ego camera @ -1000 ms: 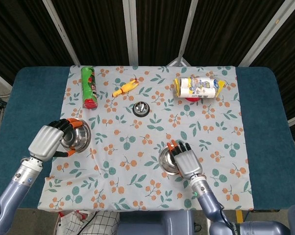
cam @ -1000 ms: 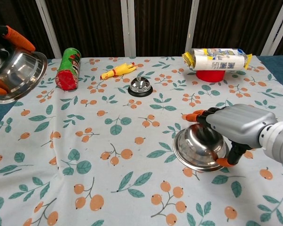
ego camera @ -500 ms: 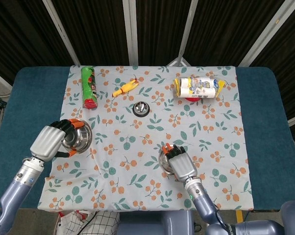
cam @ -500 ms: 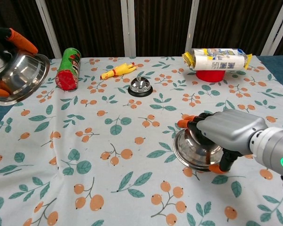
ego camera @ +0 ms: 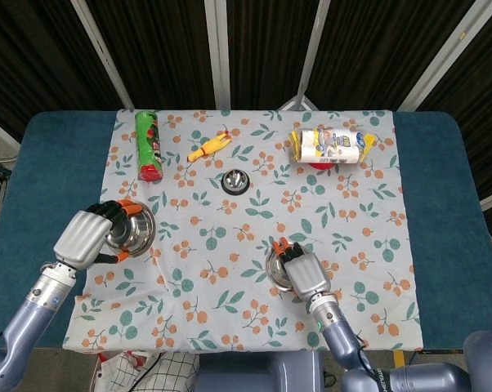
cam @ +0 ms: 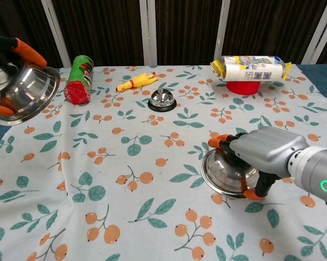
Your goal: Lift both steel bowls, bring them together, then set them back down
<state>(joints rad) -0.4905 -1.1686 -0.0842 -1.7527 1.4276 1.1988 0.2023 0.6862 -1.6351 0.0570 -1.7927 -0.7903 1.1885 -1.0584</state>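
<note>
Now the left hand point(cam: 0, 76) grips the left steel bowl point(cam: 29, 92) at its rim, tilted and raised at the left edge, while the right hand point(cam: 264, 155) clasps the right steel bowl point(cam: 226, 175), tipped on the floral cloth point(cam: 125, 179) near right.

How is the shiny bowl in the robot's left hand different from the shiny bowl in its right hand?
The round steel bowl in the left hand is up in the air and tipped, so its outside shows. The round steel bowl in the right hand sits low by the flowery tablecloth, mostly hidden under the fingers; I cannot tell if it touches. The left hand grips from the side, the right hand from above. Both bowls are shiny, round and look alike in size.
</note>
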